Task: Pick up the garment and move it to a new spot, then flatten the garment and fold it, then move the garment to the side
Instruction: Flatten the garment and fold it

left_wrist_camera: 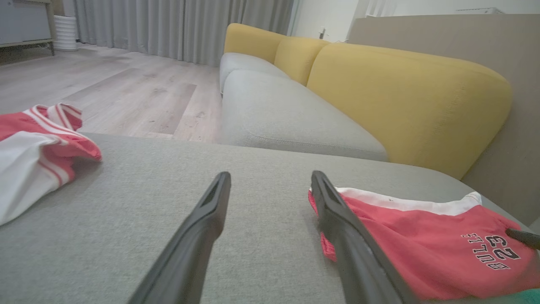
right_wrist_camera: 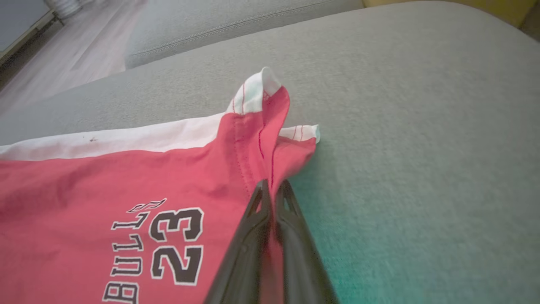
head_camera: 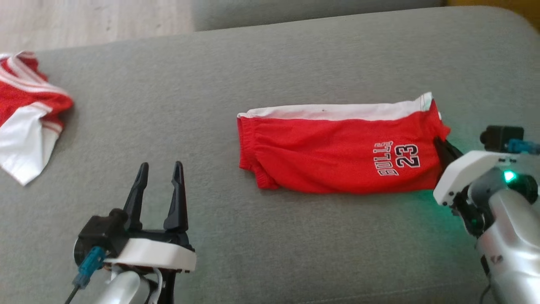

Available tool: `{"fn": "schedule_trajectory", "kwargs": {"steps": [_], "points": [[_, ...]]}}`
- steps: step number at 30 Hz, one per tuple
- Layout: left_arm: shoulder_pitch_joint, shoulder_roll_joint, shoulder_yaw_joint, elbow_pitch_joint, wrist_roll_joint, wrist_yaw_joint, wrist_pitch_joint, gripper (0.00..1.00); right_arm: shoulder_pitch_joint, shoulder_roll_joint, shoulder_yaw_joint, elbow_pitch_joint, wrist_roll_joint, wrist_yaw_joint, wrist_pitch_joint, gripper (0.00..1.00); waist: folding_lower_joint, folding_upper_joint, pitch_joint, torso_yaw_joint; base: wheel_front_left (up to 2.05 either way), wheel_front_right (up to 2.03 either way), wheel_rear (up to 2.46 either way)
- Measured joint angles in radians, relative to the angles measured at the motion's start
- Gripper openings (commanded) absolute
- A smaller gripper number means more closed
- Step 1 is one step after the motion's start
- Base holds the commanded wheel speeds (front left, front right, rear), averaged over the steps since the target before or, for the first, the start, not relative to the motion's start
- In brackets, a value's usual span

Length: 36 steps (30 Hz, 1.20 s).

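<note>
Pinching the end of the shorts (head_camera: 329, 156), the right end effector (right_wrist_camera: 272, 185) has its jaws squeezed together with a ridge of red cloth caught between them, right at the hem seam. Just ahead of its tips the fabric stands up in a little peak, with white trim and thin red stripes on top. Off to its left the garment runs out long and low on the grey cushion (head_camera: 211, 76). It's red mesh doubled over, with a white band along the far edge and "BULLS 23" printed close to the pinch. The elastic waist is bunched at the end farthest from the grip. There are some soft wrinkles, but it lies fairly flat.

My read: the fold isn't done yet, and this grip is the start of folding the hem end over toward the waist. The next move calls for lifting the hem end and carrying it left over the waist end. With a hold at one end alone, the layers could slide apart.

Over to the left end effector (head_camera: 161, 165): jaws spread wide, nothing in them, poised over bare cushion. The waist end sits off to its right, not touching. Well out to its left lies a second garment (head_camera: 25, 109), red and white, crumpled. Beyond its tips are a yellow backrest (left_wrist_camera: 400, 93) and a wooden floor (left_wrist_camera: 105, 84).
</note>
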State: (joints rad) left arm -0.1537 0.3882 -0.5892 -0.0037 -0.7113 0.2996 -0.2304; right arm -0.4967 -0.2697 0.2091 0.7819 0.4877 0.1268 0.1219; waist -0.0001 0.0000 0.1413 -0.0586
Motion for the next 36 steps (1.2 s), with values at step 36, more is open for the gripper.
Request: {"fn": "schedule_trajectory", "kwargs": {"steps": [36], "points": [[0.018, -0.06, -0.005, 0.061, -0.003, -0.033, -0.018, 1.0, -0.104, 0.198, 0.304, -0.119, 0.012, 0.0, 0.156, 0.16, 0.0001, 0.0, -0.031, 0.205, 0.0, 0.0, 0.0]]}}
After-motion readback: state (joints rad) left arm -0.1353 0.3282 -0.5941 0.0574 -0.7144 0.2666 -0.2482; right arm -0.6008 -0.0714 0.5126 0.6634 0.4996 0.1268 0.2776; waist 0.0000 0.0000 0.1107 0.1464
